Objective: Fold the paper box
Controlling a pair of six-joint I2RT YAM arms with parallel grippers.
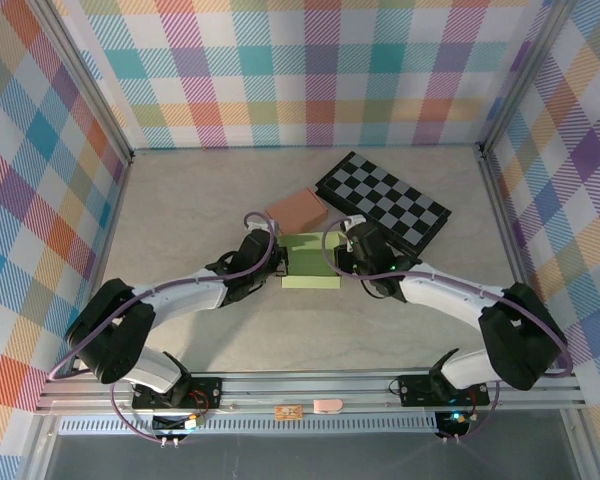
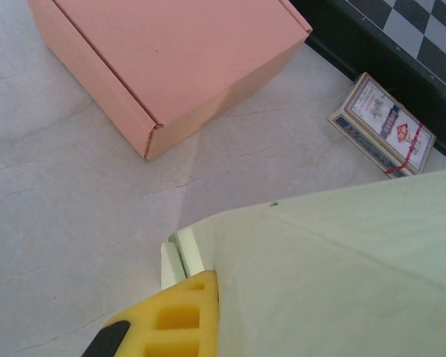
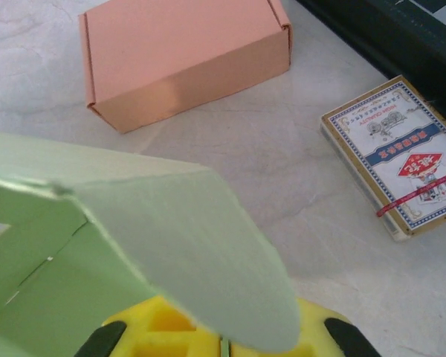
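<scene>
The left gripper [image 1: 277, 263] is clamped tight on the left side of the pale green paper box [image 1: 310, 262] lying between both hands, the right gripper [image 1: 341, 262] pinches its raised flap on the opposite side, and just beyond them lie a salmon-pink box [image 1: 296, 208], a card deck [image 3: 398, 152] and a chessboard [image 1: 383, 200].

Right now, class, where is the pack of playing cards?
In the right wrist view the card pack lies flat on the table at the right, close beside the dark edge of the checkerboard and right of the pink box.
</scene>
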